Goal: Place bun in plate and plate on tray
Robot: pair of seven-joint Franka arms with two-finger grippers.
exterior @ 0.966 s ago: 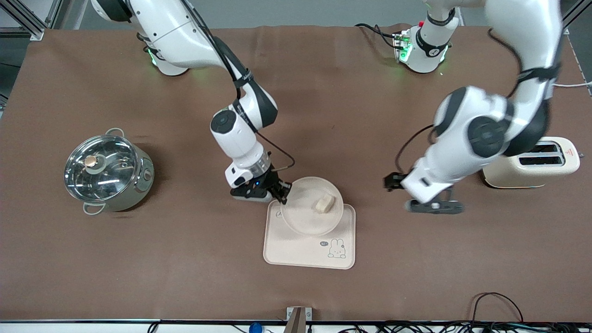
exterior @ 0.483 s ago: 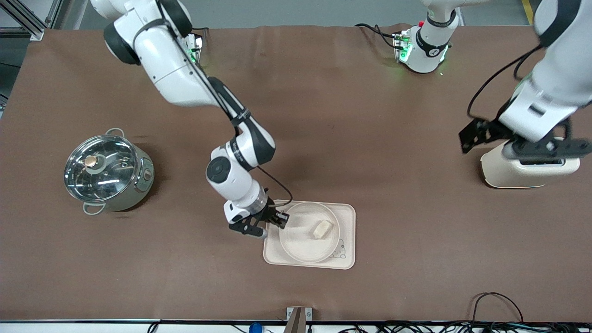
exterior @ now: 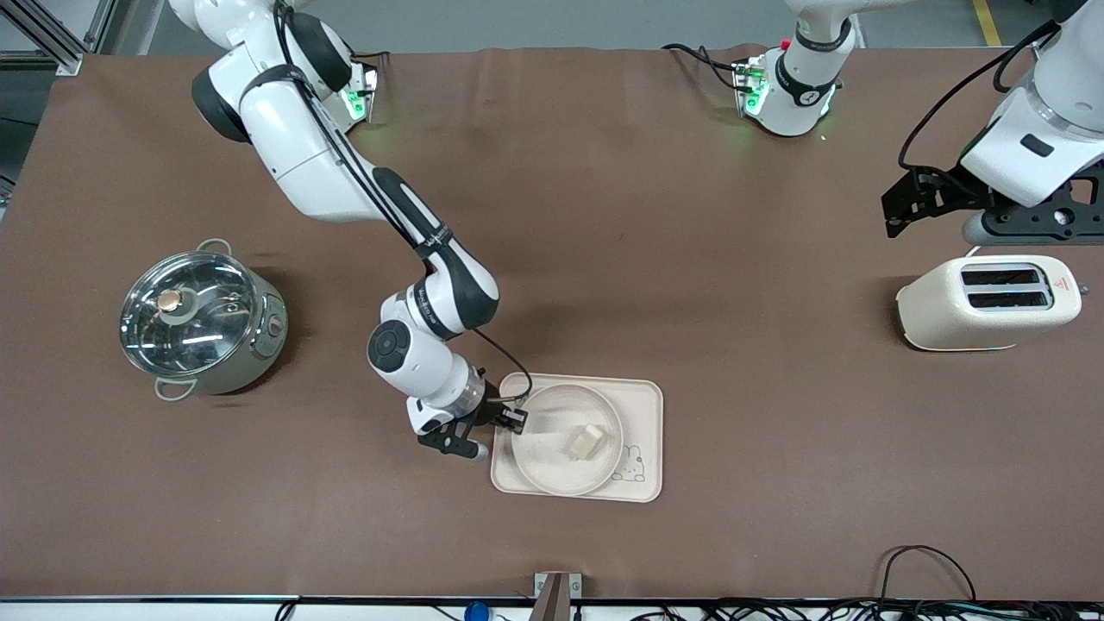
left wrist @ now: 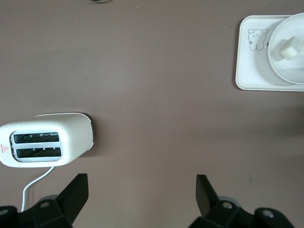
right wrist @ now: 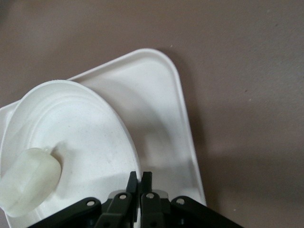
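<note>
The round cream plate [exterior: 552,461] sits on the cream tray [exterior: 642,401] with the rabbit drawing, and the pale bun [exterior: 584,442] lies in the plate. My right gripper [exterior: 515,422] is shut on the plate's rim at the side toward the right arm's end. The right wrist view shows the plate [right wrist: 76,128], the bun [right wrist: 28,183], the tray [right wrist: 161,114] and the shut gripper [right wrist: 140,176] pinching the rim. My left gripper [left wrist: 141,190] is open and empty, up in the air above the toaster [exterior: 987,302]. The left wrist view also shows the tray [left wrist: 249,76], plate [left wrist: 289,71] and bun [left wrist: 288,47].
A steel pot with a glass lid [exterior: 200,317] stands toward the right arm's end of the table. The cream toaster [left wrist: 45,145] with its cord stands toward the left arm's end. Brown cloth covers the table.
My right gripper carried the plate with the bun nearer to the front camera and down onto the tray. My left arm swung up and away to above the toaster.
</note>
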